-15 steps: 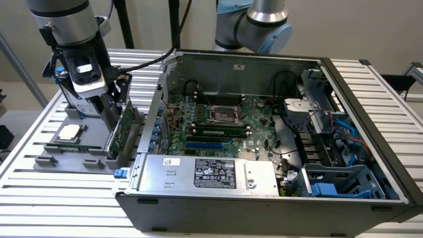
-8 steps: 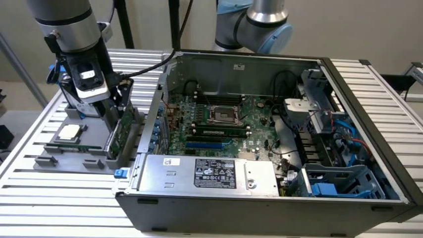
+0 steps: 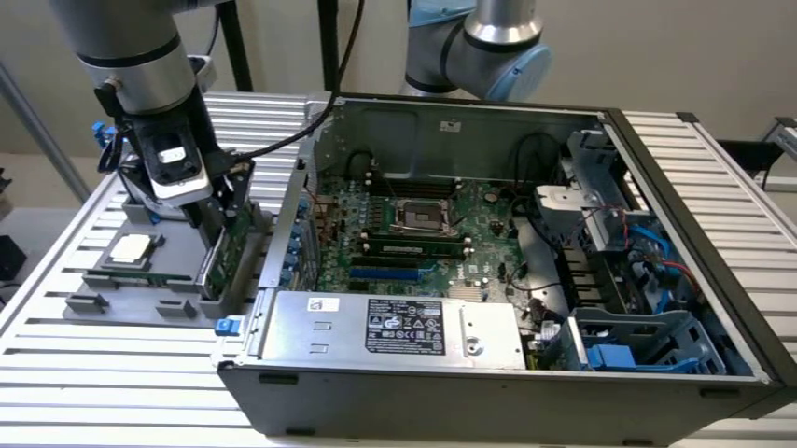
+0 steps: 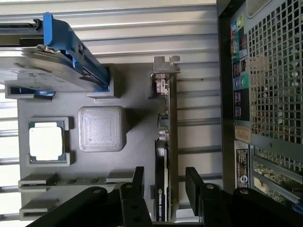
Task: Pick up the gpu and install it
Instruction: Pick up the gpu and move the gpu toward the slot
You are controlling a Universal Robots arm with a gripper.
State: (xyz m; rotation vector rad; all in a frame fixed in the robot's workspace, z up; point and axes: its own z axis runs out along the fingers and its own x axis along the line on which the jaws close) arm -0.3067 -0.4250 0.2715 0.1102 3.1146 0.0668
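In the exterior view the gripper (image 3: 215, 213) hangs at the gpu (image 3: 222, 259), which stands on edge in a gray tray (image 3: 137, 306) on the table (image 3: 88, 392), beside the open computer case (image 3: 498, 397). In the wrist view the gripper (image 4: 165, 174) is spread, one finger on each side of the gpu (image 4: 166, 123). The card's label appears to read NVIDIA.

Even bright light, possibly overhead; soft shadows.

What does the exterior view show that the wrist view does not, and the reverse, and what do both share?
Exterior view adds: the motherboard in the open case, the power supply, a second arm behind. Wrist view adds: the case's perforated back panel, and the open gripper straddling the gpu. Both: the gpu on edge in the gray tray, and the CPU chip.
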